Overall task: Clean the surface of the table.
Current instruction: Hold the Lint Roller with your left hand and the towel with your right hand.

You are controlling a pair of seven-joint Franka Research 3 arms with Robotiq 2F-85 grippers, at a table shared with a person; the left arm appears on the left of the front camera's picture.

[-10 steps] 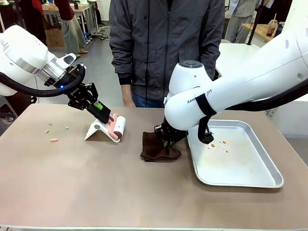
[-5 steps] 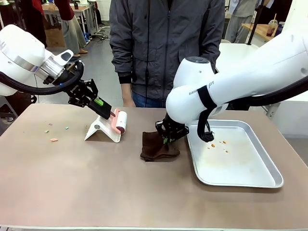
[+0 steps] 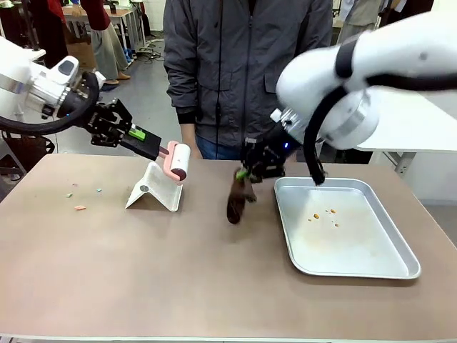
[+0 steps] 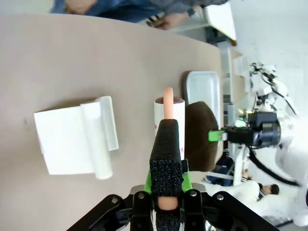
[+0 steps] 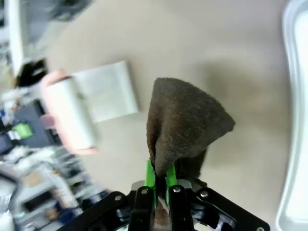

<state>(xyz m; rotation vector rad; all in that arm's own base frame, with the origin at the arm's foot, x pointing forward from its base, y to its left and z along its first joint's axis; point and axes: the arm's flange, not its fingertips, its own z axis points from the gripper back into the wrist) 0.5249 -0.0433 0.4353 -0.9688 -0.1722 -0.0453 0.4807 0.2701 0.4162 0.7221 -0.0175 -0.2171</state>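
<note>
1. Brown cloth [image 3: 235,199] pinched tight in right claw [image 3: 245,175], hanging above counter [image 3: 178,271] at 12 o'clock.
2. Left claw [image 3: 153,148] clamped on roller [image 3: 178,161] handle at 10 o'clock.
3. Lower roller flat; roll toward crumbs [image 3: 79,208] at 9 o'clock.

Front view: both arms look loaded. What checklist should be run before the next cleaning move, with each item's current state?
1. Left gripper shut on the lint roller by its handle: ok.
2. Lint roller lifted clear of its white stand: ok.
3. Right gripper shut on the brown cloth, which hangs from it: ok.
4. Table free of crumbs: not ok, some lie near its left end.
5. Tray flat on the table, right of the cloth: ok.
6. Cloth's lower tip off the table: cannot tell.
</note>
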